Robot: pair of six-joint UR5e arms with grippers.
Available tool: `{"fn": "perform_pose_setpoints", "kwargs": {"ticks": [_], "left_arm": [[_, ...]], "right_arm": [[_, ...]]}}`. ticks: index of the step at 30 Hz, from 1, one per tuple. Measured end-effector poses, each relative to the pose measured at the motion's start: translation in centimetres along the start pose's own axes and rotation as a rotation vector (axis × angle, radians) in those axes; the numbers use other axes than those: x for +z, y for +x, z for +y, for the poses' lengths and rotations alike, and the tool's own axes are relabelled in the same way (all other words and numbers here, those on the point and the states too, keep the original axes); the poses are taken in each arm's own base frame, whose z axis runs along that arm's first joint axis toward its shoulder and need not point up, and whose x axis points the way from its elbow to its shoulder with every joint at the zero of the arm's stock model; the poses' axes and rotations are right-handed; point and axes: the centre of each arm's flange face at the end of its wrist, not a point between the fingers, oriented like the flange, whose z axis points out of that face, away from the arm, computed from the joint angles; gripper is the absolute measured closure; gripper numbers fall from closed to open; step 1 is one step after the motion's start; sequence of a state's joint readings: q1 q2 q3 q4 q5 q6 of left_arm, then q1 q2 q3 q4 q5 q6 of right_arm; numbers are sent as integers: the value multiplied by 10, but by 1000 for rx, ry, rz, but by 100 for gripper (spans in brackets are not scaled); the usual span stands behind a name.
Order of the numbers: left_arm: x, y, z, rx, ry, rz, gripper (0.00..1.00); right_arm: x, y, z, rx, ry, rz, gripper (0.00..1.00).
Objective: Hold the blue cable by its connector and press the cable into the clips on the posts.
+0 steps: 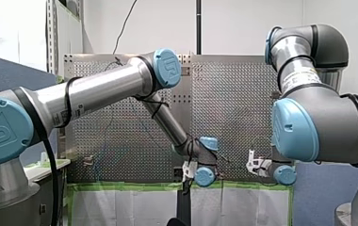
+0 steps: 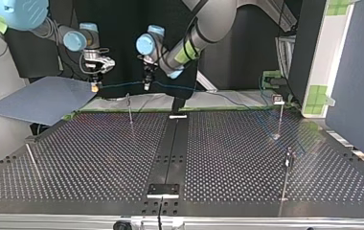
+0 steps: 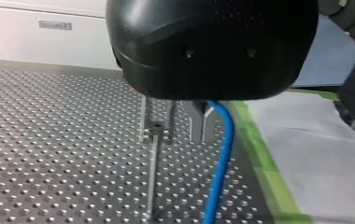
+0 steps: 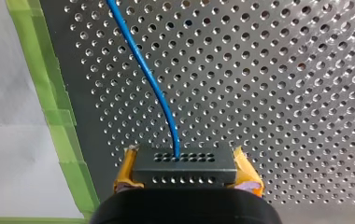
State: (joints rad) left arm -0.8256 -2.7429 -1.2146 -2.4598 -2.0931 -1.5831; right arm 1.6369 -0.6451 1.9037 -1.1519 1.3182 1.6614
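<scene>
In the right wrist view my right gripper [image 4: 185,173] has its yellow pads [image 4: 125,171] shut on the black connector block [image 4: 185,164]. The blue cable [image 4: 153,79] leaves the block and runs ahead over the plate. In the top view the cable [image 2: 121,85] spans from my right gripper [image 2: 95,87] to my left gripper [image 2: 147,86], then carries on toward a clip post [image 2: 279,116]. My left gripper [image 3: 176,136] is shut on the cable [image 3: 221,158], which hangs down beside its metal fingers [image 3: 196,122]. A thin post [image 3: 152,172] stands just left of those fingers.
More thin clip posts stand on the perforated table [image 2: 98,158]: one near the grippers [image 2: 130,109], two at the top view's right [image 2: 287,173], one at its left [image 2: 31,160]. Green tape [image 4: 56,116] edges the plate. A grey board [image 2: 41,98] lies beside my right gripper.
</scene>
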Motion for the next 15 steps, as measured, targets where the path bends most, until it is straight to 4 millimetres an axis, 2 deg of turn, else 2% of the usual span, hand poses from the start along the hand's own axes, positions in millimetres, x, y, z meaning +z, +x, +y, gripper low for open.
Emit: {"fn": "perform_pose_setpoints", "kwargs": {"ticks": [8,15], "left_arm": [[13,-13,-2,-22,-5,-24,100],[20,-17,0,-25,-5,-27,100]], "right_arm": [[9,5,13,3,3,6,100],[20,11,20,5,7,4,100]]}}
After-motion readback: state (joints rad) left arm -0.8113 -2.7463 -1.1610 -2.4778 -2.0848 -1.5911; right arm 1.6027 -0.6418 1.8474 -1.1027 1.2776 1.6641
